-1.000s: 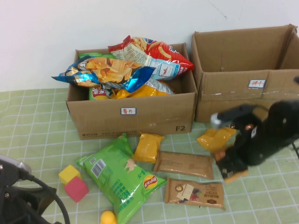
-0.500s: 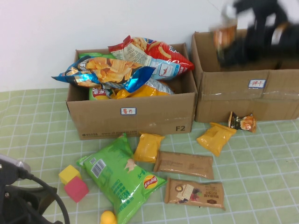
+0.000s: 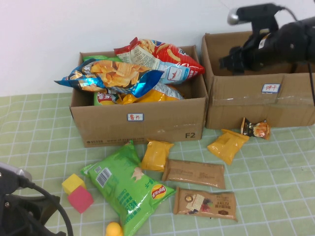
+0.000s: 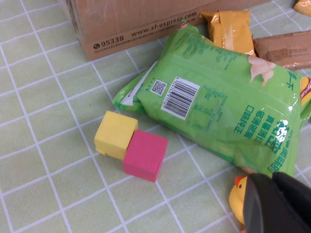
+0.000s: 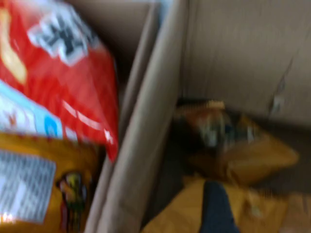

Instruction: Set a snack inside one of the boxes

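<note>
My right gripper [image 3: 231, 63] hangs over the near left corner of the open right cardboard box [image 3: 261, 93]. In the right wrist view it [image 5: 218, 208] is above orange snack packets [image 5: 233, 145] lying inside that box, next to the box wall [image 5: 146, 145]. The left box [image 3: 138, 120] is heaped with chip bags. My left gripper [image 4: 269, 180] is shut and empty, low over the table beside a yellow toy duck [image 4: 237, 199]. Its arm [image 3: 19, 206] shows at the bottom left of the high view.
On the checked cloth lie a green chip bag [image 3: 130, 189], two yellow packets [image 3: 156, 155] [image 3: 227, 145], two brown bars [image 3: 193, 173] [image 3: 205, 203] and a small orange packet [image 3: 256, 129]. A yellow cube [image 3: 73, 183], pink cube [image 3: 80, 198] and the duck [image 3: 113, 229] sit at the front left.
My right arm rose from the table in front of the right box with an orange packet, then settled over that box. The left arm has not moved.
</note>
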You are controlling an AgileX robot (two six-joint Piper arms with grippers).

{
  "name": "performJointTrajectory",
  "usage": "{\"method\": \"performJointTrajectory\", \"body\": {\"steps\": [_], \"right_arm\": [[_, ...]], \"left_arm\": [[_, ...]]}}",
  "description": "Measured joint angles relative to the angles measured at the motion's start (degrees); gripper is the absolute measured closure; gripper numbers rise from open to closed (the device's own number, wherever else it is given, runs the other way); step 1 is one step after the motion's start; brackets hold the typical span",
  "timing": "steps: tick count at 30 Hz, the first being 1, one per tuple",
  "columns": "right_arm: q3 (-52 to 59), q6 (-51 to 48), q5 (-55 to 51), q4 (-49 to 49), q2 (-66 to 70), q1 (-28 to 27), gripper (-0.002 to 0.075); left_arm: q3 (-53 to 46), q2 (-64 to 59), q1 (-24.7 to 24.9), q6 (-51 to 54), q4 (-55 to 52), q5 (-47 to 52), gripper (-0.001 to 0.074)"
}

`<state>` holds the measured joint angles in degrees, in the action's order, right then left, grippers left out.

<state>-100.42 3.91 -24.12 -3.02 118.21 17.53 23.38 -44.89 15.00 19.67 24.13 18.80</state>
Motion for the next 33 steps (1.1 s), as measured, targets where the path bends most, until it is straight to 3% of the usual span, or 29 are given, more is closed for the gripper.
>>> {"method": "performJointTrajectory", "body": {"steps": [3,6,12,14,21,33], "right_arm": [[-4.2,0.3,-8.4,-0.1,0.8,0.0,0.0335],[-10.1,-0.6,-16.5,-1.1,0.4,0.0,0.0383],[-16.1,-4.8,-25.3,-4.0,-7.2,0.0,0.065],[-16.4,-6.6,-26.6,-4.5,-11.4,0.0,0.0694],[-15.8,-11.9,-35.5,-6.2,-21.5,0.0,0.0724],[1.8,-12.9,-28.8,-8.9,-41.1,0.0,0.0727]], "left_arm": [[0.0,0.0,0.0,0.1,0.0,-0.2,0.0738],[0.0,0.0,0.0,0.1,0.0,-0.3,0.0737],[0.2,0.0,0.0,4.8,-6.3,-1.8,0.0737],[1.3,0.1,0.0,6.1,-9.5,-1.7,0.0737],[4.0,6.1,0.0,8.7,-14.6,-3.1,0.0737],[4.0,30.7,0.0,10.6,-12.5,1.0,0.0737]]}}
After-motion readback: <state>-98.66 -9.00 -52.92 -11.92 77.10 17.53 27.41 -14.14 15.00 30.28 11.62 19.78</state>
